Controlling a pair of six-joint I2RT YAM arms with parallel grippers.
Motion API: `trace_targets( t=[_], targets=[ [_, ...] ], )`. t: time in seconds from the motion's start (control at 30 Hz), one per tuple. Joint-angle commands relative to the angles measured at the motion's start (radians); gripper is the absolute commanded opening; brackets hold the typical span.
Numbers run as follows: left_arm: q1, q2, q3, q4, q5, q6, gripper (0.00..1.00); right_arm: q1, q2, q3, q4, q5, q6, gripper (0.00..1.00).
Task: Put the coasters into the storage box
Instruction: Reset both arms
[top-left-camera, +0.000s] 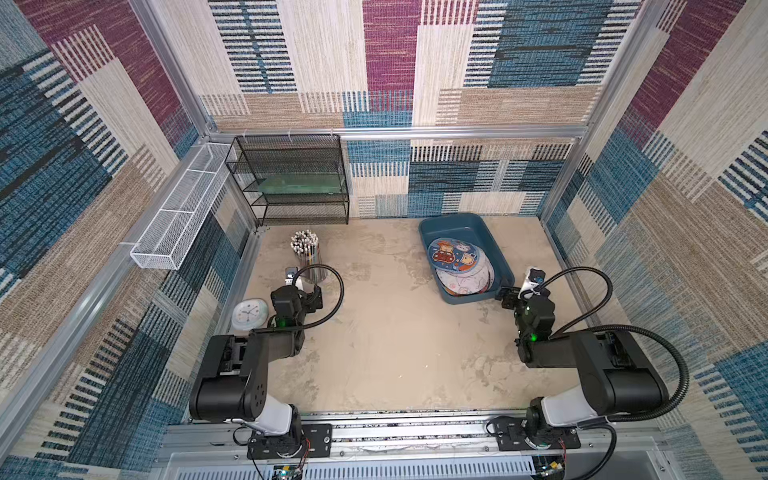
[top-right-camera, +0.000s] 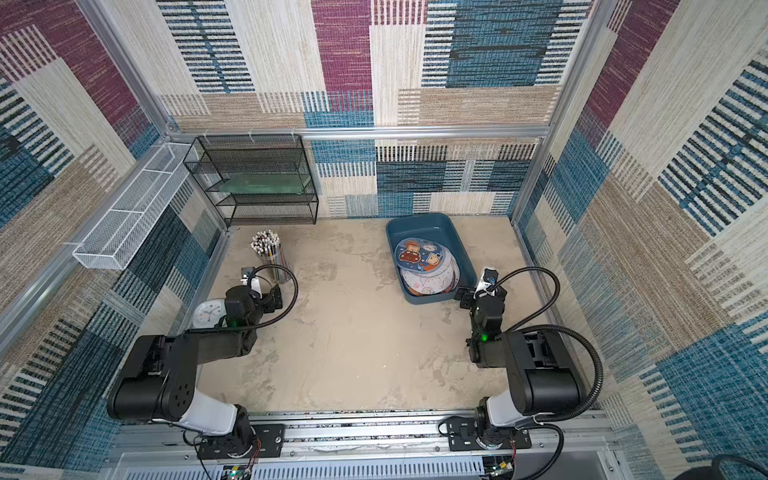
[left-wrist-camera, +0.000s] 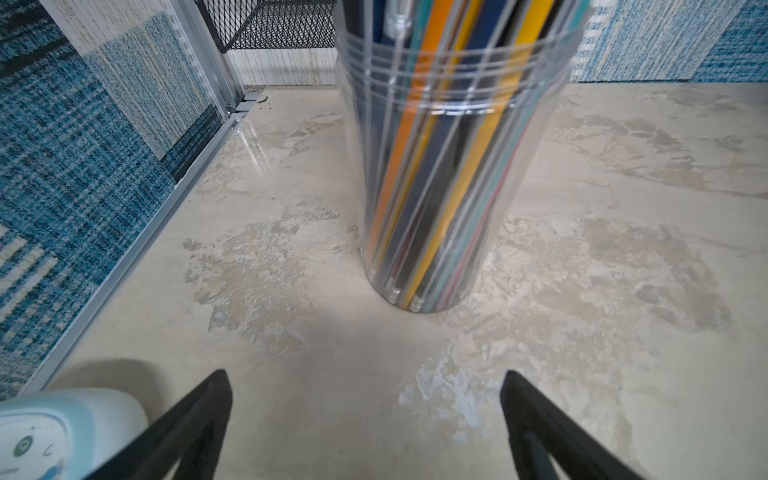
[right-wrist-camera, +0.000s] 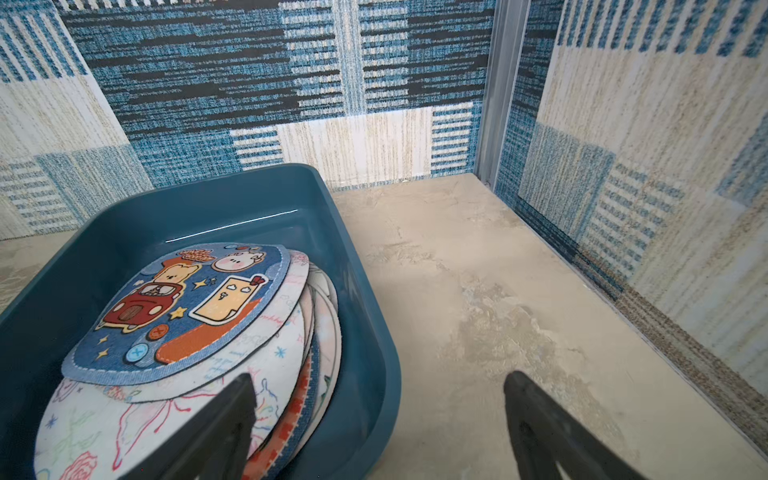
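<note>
top views: the coasters (top-left-camera: 459, 266) are seen stacked inside the storage box (top-left-camera: 428, 232), which sits at about 1 o'clock on the table (top-left-camera: 386, 345); the box's long axis runs from 11 to 5 o'clock. no coaster is seen loose on the table in either top view. the right gripper (top-left-camera: 509, 296) is placed just beside the box's near right corner; the left gripper (top-left-camera: 313, 299) is well apart, at 9 o'clock, between the clock (top-left-camera: 249, 314) and the pencil cup (top-left-camera: 306, 255). the right arm is judged the nearer one.

left wrist: the left gripper (left-wrist-camera: 365, 419) is shown with jaws spread wide and nothing between them; the pencil cup (left-wrist-camera: 449, 166) stands ahead of it, and the clock (left-wrist-camera: 62, 432) lies just beside one jaw.

right wrist: the right gripper (right-wrist-camera: 378, 424) is shown with jaws wide apart and empty, straddling the box's near rim. the coasters (right-wrist-camera: 183, 316) are fanned in a pile, a dark blue one on top. the task is judged essentially done; any next move is judged to be a retreat.
</note>
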Motion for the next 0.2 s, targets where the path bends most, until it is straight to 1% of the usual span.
trace_targets(
  t=[0.0, 0.17],
  targets=[
    [0.001, -0.001, 0.007, -0.004, 0.016, -0.009, 0.99, 0.0, 0.004, 0.009, 0.035, -0.003, -0.003, 0.95],
    [0.001, -0.004, 0.004, -0.003, 0.017, -0.009, 0.99, -0.001, 0.0, 0.005, 0.035, -0.009, -0.003, 0.95]
  ],
)
